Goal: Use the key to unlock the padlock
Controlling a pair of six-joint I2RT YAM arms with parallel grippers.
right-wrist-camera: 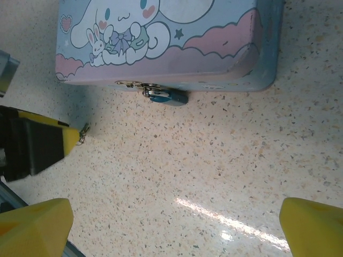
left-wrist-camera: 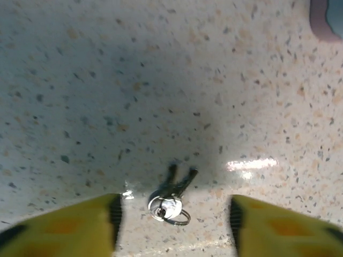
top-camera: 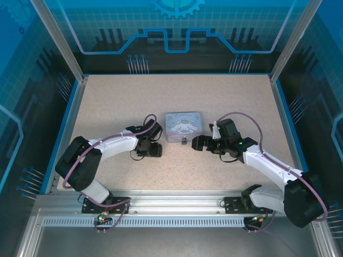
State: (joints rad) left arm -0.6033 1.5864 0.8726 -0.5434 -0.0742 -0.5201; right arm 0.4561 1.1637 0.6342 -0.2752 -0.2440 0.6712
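Two small dark keys on a silver ring point(left-wrist-camera: 172, 195) lie flat on the speckled table, loose between the yellow fingers of my left gripper point(left-wrist-camera: 174, 217), which stands open around them. In the top view that gripper point(top-camera: 151, 150) sits low, left of the pale blue cartoon tin point(top-camera: 183, 126). The padlock point(right-wrist-camera: 167, 96), small and dark with a silver shackle, hangs on the clasp at the tin's front edge point(top-camera: 184, 141). My right gripper point(right-wrist-camera: 177, 219) is open and holds nothing, just right of the padlock point(top-camera: 199, 143).
The tin point(right-wrist-camera: 161, 43) stands mid-table between the two arms. A yellow-tipped finger point(right-wrist-camera: 48, 142) of the left gripper shows at the left of the right wrist view. Blue walls ring the table; bare speckled surface lies behind the tin.
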